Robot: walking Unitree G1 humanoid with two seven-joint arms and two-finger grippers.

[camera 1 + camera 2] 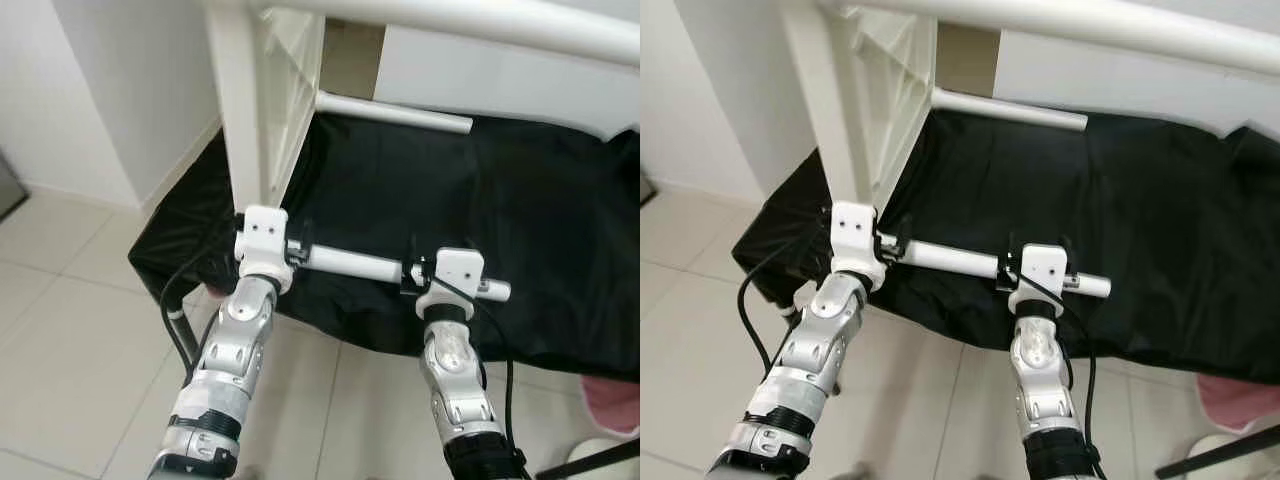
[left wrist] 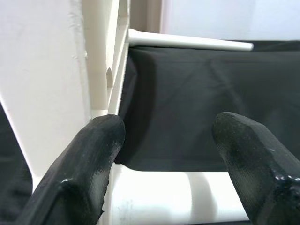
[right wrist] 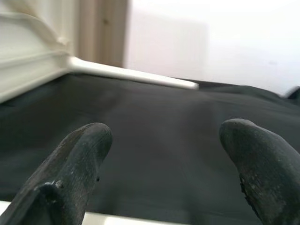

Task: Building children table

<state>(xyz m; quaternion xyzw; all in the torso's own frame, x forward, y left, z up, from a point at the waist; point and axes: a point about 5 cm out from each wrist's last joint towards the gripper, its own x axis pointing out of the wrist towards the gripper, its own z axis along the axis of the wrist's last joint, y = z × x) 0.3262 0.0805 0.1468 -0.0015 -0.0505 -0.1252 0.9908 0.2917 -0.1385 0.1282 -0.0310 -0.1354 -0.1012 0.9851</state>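
White table leg level over black cloth, both grippers spread-fingered at it: left gripper at tabletop corner, right gripper near free end. Risk: loose grip, leg rolls, misses corner socket.

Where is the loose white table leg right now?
In the left eye view the white table leg lies across the near edge of the black cloth, between the left gripper and right gripper, its left end at the upturned table frame.
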